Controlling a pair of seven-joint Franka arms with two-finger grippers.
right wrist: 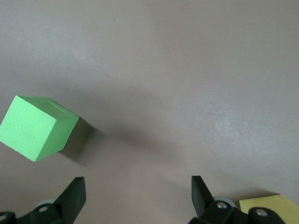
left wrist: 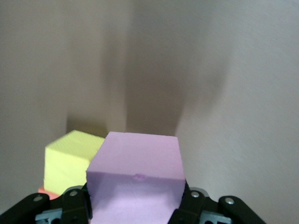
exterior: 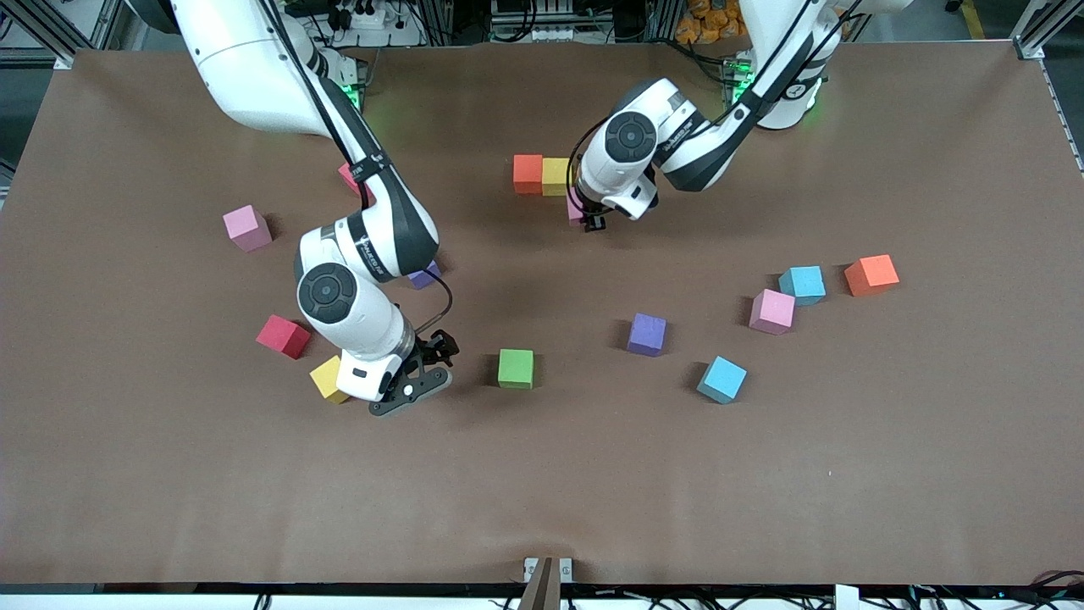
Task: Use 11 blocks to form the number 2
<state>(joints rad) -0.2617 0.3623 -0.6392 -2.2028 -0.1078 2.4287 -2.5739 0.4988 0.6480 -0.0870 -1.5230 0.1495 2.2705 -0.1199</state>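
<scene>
Right gripper point(exterior: 421, 373), jaws wide, hangs beside green block point(exterior: 516, 368); left gripper point(exterior: 590, 216) clamps pink block point(left wrist: 135, 179) in the air near yellow block point(exterior: 555, 176).

The table point(exterior: 542, 474) is a plain matte brown, with no pattern. On it stand blocks of single flat colours: an orange block point(exterior: 528, 173) touching a yellow block point(exterior: 555, 176), a pink block point(exterior: 247, 228), a red block point(exterior: 283, 336), a second yellow block point(exterior: 327, 378), a green block point(exterior: 516, 368), a purple block point(exterior: 647, 334), two light blue blocks point(exterior: 721, 379) point(exterior: 802, 285), another pink block point(exterior: 771, 311) and another orange block point(exterior: 871, 275). The block in the left gripper point(exterior: 592, 222) is pale pink-lilac point(left wrist: 135, 172). Both arms are glossy white with black joints; the right gripper point(exterior: 419, 381) is black and dark grey.
</scene>
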